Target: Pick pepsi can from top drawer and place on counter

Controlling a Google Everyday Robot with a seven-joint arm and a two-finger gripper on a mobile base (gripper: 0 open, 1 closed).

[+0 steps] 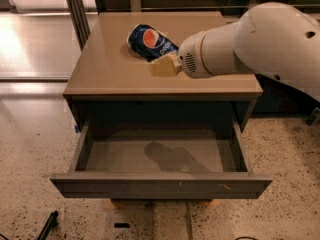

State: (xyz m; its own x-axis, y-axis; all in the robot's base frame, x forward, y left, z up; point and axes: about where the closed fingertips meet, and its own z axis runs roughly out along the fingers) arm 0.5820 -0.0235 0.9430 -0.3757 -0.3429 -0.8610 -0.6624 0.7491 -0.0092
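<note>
Can (150, 40): dark blue, round red-white-blue logo, silver end; held tilted above glossy tan tabletop (105, 69), toward back middle. End effector (162, 63): just right of can, tan tip against can's lower side; closed, gripping can. White arm (250, 44) enters from right. Drawer (160, 185) below, pulled out. Count: one can, one end effector, one drawer.
</note>
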